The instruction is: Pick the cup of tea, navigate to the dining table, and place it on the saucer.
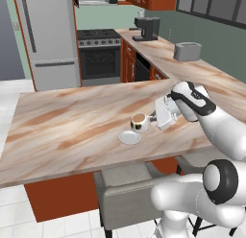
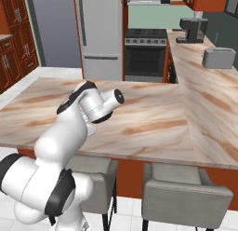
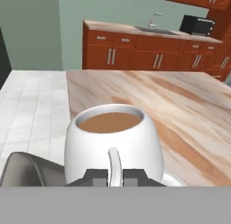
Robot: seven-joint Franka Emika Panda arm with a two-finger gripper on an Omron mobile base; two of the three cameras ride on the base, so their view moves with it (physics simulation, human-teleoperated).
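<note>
The cup of tea (image 1: 138,121), brown liquid showing at its brim, is sitting just above the saucer (image 1: 129,137), overlapping the saucer's far edge in the left base view; whether it is touching cannot be told. The gripper (image 3: 115,177) is pinching the cup's handle (image 3: 114,166) from the side, the fingers (image 3: 95,177) closed tight on either side of it. Both are lying over the near part of the dining table (image 1: 62,131), with a grey stool (image 1: 126,193) standing below the table's edge.
</note>
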